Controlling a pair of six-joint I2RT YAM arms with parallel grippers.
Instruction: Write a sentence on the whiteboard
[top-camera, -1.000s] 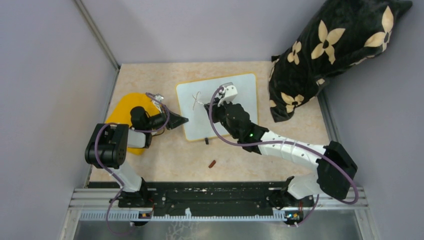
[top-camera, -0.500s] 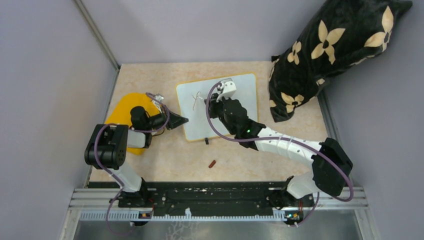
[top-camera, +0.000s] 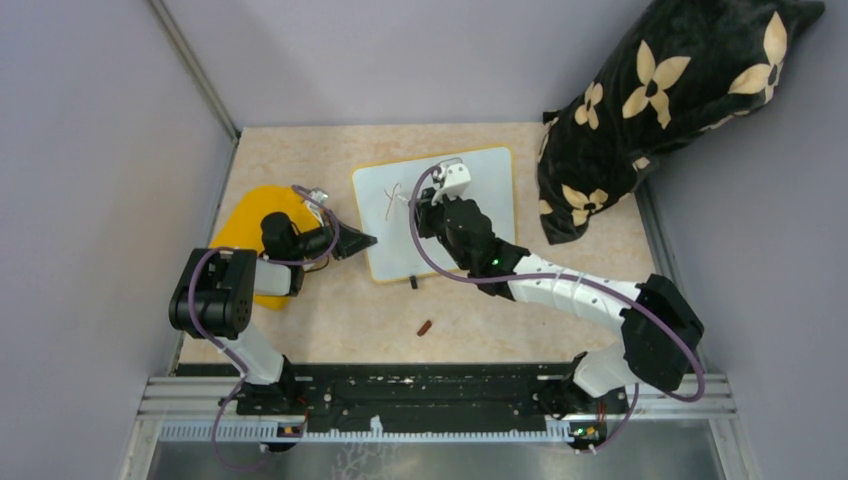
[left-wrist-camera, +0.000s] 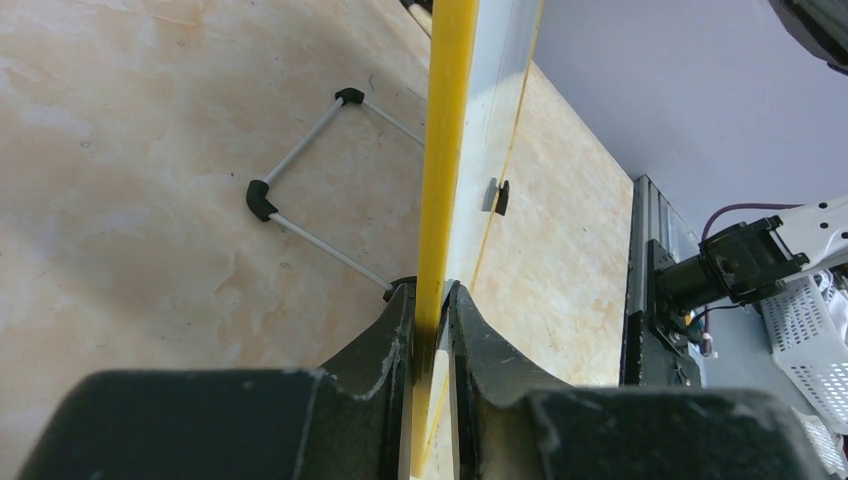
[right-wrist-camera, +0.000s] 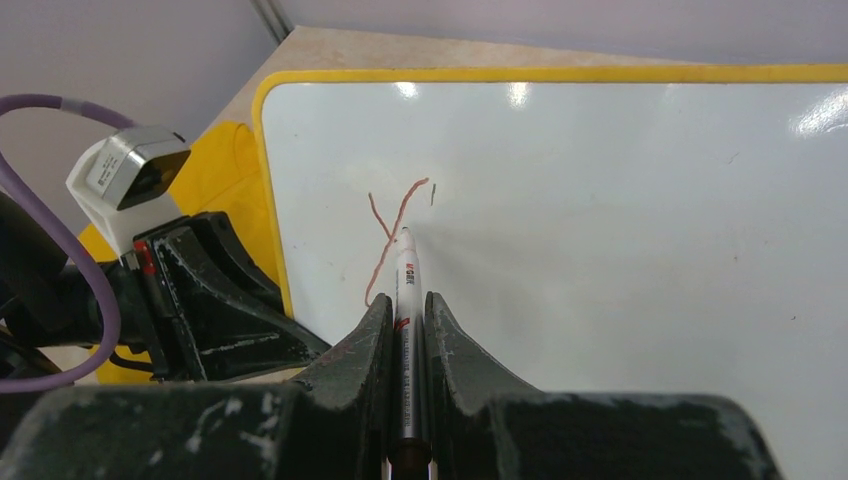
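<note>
The whiteboard (top-camera: 490, 190) stands at a slant at mid-table, white with a thin yellow rim. Thin reddish-brown writing (right-wrist-camera: 390, 235) near its left edge is one Y-shaped stroke and a small tick; it also shows in the top view (top-camera: 392, 200). My right gripper (right-wrist-camera: 406, 300) is shut on a white marker (right-wrist-camera: 408, 285), whose tip rests at the Y's crossing. From above, the right gripper (top-camera: 425, 208) is over the board's left half. My left gripper (left-wrist-camera: 432, 292) is shut on the board's yellow rim (left-wrist-camera: 445, 150), at the left edge (top-camera: 366, 241).
A yellow cloth (top-camera: 245, 215) lies under my left arm. A small reddish marker cap (top-camera: 425, 327) lies on the table near the front. A black flowered cushion (top-camera: 660, 100) fills the back right corner. A wire stand (left-wrist-camera: 300, 165) props up the board.
My right gripper has shifted the marker a little left and away from me over the board. The left gripper has kept its hold on the rim.
</note>
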